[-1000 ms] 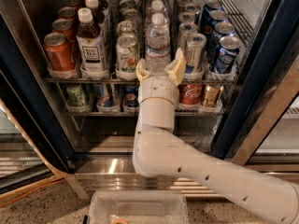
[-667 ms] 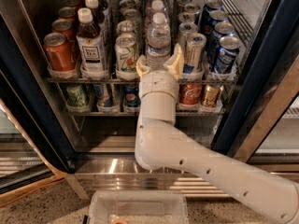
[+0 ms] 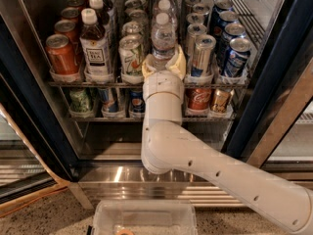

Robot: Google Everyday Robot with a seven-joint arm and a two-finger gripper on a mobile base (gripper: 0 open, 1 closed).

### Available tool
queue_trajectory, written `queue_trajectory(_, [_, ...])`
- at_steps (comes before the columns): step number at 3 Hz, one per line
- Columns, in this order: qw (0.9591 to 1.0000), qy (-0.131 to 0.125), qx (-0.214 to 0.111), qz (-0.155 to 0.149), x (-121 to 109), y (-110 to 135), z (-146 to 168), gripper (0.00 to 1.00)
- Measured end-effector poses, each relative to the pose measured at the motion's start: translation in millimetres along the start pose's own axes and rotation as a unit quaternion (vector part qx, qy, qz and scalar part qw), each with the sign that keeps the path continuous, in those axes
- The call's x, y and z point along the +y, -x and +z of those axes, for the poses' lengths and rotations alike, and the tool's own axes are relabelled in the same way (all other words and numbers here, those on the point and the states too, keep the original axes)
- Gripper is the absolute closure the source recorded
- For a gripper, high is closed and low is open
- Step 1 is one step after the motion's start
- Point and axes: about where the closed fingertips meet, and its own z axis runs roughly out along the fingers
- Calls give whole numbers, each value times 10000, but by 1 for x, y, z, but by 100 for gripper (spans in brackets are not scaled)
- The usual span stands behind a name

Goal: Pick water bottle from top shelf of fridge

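Observation:
The water bottle (image 3: 163, 38), clear and ribbed with a white cap, stands at the front of the middle lane on the top shelf (image 3: 63, 83), a silver wire rack in the fridge (image 3: 29, 106). My gripper (image 3: 164, 65) has reached in from below. Its cream fingers (image 3: 149, 68) are closing around both sides of the bottle's lower half, not yet shut on it. The bottle stands upright on the rack, and its base is hidden behind my wrist.
A dark tea bottle (image 3: 94, 45) and a red can (image 3: 61, 55) stand to the left, with silver and blue cans (image 3: 236, 55) to the right. A lower rack holds short soda cans (image 3: 200, 99). A clear plastic bin (image 3: 144, 217) sits on the floor in front.
The gripper has pushed slightly further in around the water bottle and its fingers have drawn in toward the bottle's sides. The bottle has shifted slightly to the left.

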Motion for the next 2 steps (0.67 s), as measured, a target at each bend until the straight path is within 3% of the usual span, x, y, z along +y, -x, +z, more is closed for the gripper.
queue_trajectory(2, [10000,-6,35,24,-3,1,2,98])
